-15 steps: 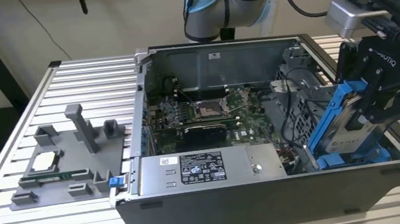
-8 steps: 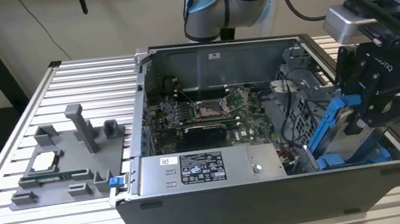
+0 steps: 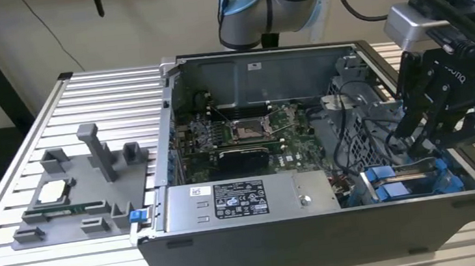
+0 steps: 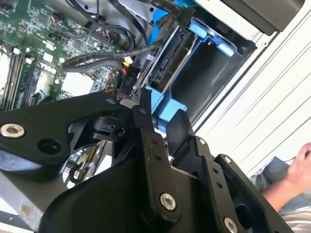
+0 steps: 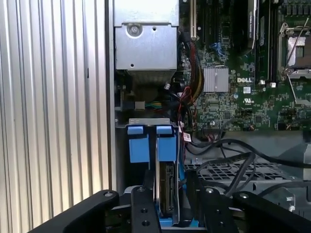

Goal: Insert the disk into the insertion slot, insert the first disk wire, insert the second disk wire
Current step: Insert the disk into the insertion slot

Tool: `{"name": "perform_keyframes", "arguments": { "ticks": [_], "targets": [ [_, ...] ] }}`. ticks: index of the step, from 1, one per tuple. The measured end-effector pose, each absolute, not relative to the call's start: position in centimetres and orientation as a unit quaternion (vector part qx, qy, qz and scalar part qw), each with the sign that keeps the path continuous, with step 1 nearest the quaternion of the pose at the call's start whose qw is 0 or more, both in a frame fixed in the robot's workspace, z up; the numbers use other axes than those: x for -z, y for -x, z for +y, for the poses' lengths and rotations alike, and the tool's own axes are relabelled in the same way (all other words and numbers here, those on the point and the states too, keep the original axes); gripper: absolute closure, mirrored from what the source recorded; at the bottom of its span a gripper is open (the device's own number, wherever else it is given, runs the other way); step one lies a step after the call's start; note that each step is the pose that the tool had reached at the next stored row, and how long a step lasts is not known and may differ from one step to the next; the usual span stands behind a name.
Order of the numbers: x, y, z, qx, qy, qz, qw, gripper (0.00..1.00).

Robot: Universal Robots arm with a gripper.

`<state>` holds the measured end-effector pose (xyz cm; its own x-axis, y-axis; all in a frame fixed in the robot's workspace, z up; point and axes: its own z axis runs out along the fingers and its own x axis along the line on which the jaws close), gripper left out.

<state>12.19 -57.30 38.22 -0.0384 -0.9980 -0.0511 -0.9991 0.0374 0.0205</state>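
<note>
The disk (image 5: 167, 189) stands on edge in its blue carrier, lowered into the insertion slot (image 5: 166, 145) at the case's corner. My gripper (image 5: 171, 177) straddles the disk's near end with a black finger on each side, open around it. In the second wrist view the gripper (image 4: 161, 108) is open around the blue carrier, and the disk's (image 4: 165, 60) dark connector edge runs on toward the slot's blue rail (image 4: 214, 41). In the exterior view the gripper (image 3: 420, 145) hangs over the slot (image 3: 391, 190) at the case's right front. Loose black cables (image 5: 228, 148) lie beside the bay.
The grey power-supply box (image 3: 244, 201) sits along the case front beside the motherboard (image 3: 247, 135). A perforated cage (image 5: 228, 170) borders the bay. A grey fixture (image 3: 77, 187) with parts stands on the slatted table at the exterior view's left. A person's hand (image 4: 299, 170) rests outside the case.
</note>
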Motion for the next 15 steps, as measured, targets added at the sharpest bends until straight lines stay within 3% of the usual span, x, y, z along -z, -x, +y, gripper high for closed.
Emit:
{"name": "perform_keyframes", "arguments": {
  "ticks": [5,10,15],
  "targets": [
    [-39.06,-12.19,-57.3,-0.033,0.693,0.72,0.019,0.0],
    [-39.08,-12.19,-57.26,-0.06,0.692,0.718,0.048,0.0],
    [-38.94,-12.21,-57.25,-0.06,0.698,0.712,0.052,0.0]
  ]
}}
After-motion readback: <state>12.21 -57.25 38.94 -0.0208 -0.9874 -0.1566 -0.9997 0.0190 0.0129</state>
